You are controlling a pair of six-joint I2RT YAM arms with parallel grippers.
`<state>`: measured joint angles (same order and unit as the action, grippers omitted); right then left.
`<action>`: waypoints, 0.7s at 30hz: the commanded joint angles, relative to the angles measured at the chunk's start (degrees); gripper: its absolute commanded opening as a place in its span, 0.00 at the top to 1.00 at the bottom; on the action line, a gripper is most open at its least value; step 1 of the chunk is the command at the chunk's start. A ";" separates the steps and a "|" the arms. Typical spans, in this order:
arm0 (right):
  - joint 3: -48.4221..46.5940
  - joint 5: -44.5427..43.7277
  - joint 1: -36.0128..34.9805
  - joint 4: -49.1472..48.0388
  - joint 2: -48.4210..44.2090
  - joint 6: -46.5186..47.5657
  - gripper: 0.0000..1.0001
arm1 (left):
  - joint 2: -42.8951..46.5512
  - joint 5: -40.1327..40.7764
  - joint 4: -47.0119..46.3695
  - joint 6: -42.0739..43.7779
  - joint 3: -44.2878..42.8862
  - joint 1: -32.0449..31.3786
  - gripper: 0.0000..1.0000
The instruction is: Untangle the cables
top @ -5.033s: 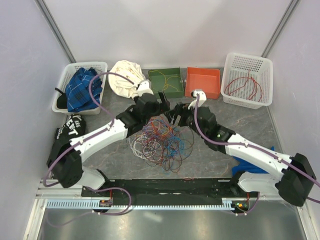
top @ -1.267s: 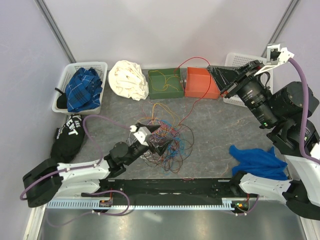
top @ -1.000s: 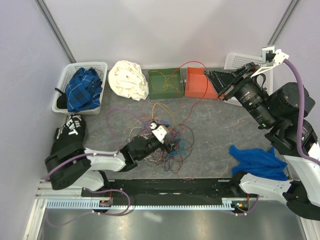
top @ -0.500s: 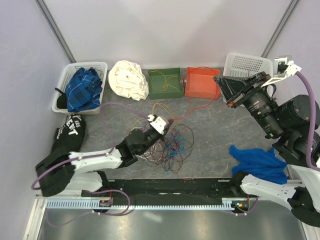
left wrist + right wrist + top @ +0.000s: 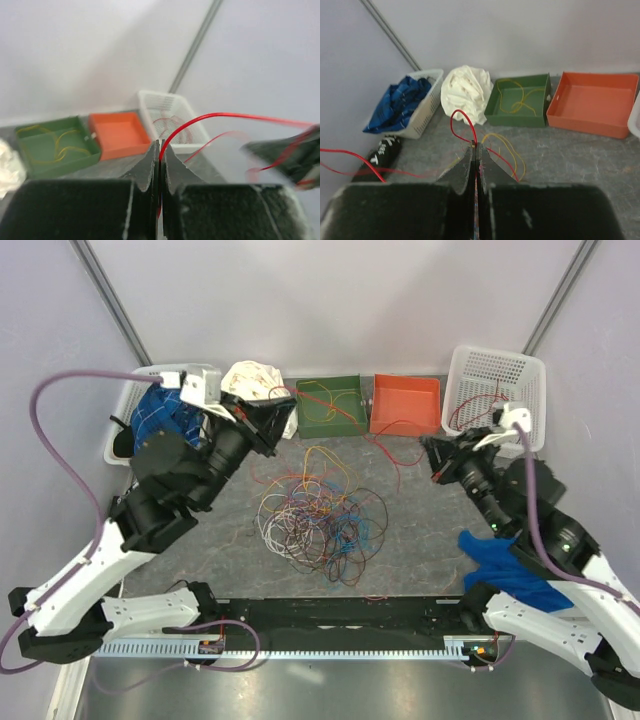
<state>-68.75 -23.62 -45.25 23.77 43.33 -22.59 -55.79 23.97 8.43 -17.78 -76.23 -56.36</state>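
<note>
1. Your left gripper (image 5: pixel 160 155): jaws pinched flat on a thin red cable (image 5: pixel 215 116) arcing toward 3 o'clock.
2. Your right gripper (image 5: pixel 475 152): jaws likewise clamp red cable.
3. Other cables (image 5: pixel 320 515): loose multicoloured tangle, table centre.

Smooth, plastic-sheathed cables (image 5: pixel 318 522) lie on a matt, mottled table (image 5: pixel 415 540) near a perforated plastic basket (image 5: pixel 500 370).

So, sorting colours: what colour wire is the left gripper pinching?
Red thin wire, clearest in the left wrist view.
</note>
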 commanded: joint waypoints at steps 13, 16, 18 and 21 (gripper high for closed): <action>6.00 11.84 -0.10 -6.45 -4.30 2.46 0.23 | -19.18 -14.91 20.75 -5.86 -24.76 0.20 0.98; 7.14 15.08 -0.18 -8.82 -4.40 3.08 0.23 | -19.88 -15.44 20.75 -6.04 -24.85 0.20 0.98; 7.58 17.45 -0.18 -10.14 -3.52 3.25 0.24 | -20.23 -15.62 20.75 -6.13 -25.29 0.20 0.98; 8.54 17.90 -0.18 -11.89 -1.24 3.43 0.24 | -20.67 -16.05 20.67 -6.39 -26.08 0.20 0.98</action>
<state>-62.15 -8.80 -45.25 15.90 39.16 -20.40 -76.88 9.80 29.82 -22.26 -99.53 -56.31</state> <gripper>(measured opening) 0.760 0.033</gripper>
